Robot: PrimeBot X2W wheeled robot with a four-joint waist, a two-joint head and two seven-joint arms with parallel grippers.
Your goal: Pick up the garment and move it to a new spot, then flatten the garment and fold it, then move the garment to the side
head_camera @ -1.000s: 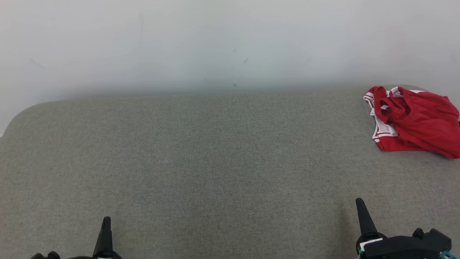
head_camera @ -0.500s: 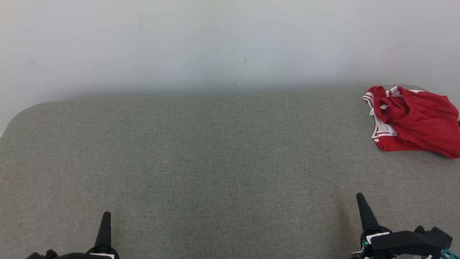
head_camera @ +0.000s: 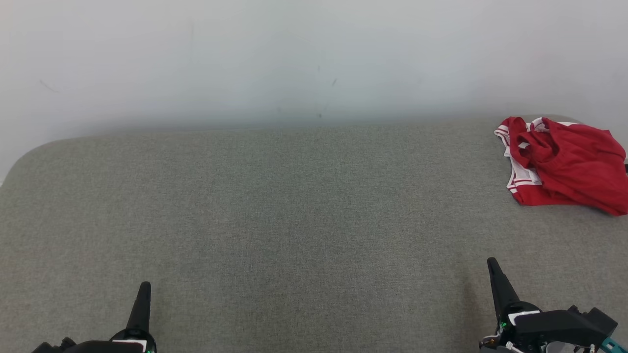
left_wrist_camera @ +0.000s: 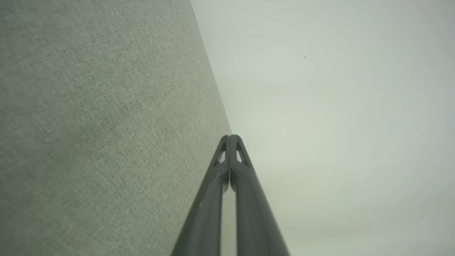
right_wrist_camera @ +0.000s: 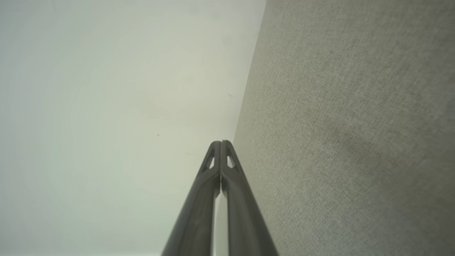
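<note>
Right, both pincers sit low at the near edge of the grey fabric-covered surface, and neither one has hold of anything. Over at the lower left of the head view, the left pincer is fully closed, its two dark fingers pressed into a single spike pointing away from the robot. The left wrist view backs that up: tips meeting, nothing between them, grey cloth on one side and pale wall on the other. Across at the lower right, the right pincer is closed just as tightly, leaning slightly to the left, with its black wrist housing showing beneath it. Its own wrist view shows the fingertips touching, empty.

And the garment? It lies in a crumpled red heap with white striped trim at the far right corner of the surface, close to the wall, running off the right edge of the head view. It is well apart from both pincers, with the right one the nearer.
</note>
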